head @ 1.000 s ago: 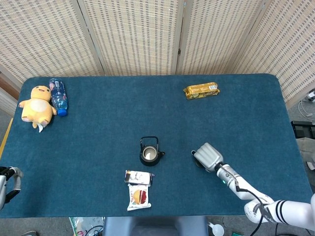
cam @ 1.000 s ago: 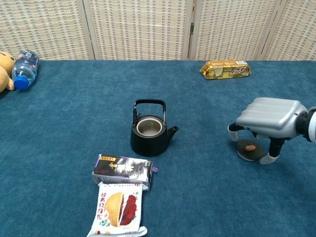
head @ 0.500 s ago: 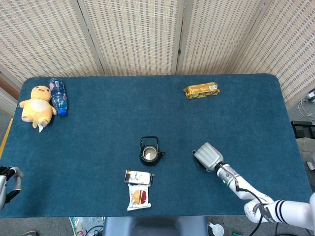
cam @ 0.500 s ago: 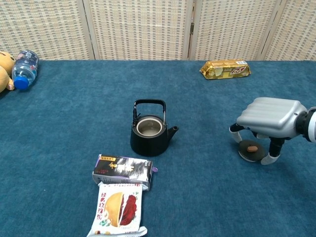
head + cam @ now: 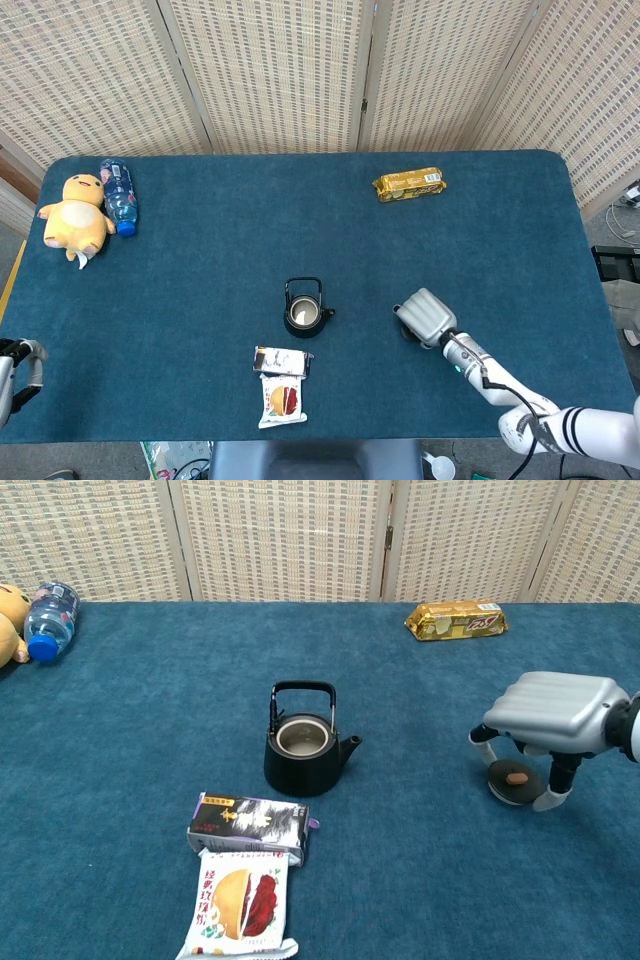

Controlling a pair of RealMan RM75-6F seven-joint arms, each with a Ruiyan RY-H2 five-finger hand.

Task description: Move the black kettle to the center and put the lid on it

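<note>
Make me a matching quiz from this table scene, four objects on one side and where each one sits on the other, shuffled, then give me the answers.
Things:
1. black kettle
2. lid
3. gold snack pack
4. water bottle

Places:
A. far left, beside the yellow plush toy
B. under the right hand
C. middle of the table, open-topped
D. far side, right of centre

Pairs: 1-C, 2-B, 3-D, 4-A

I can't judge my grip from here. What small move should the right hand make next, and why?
Probably lift a little. The right hand straddles the lid with fingertips at its rim, and the lid looks barely off the table. The black kettle stands open, handle upright, to its left.
</note>
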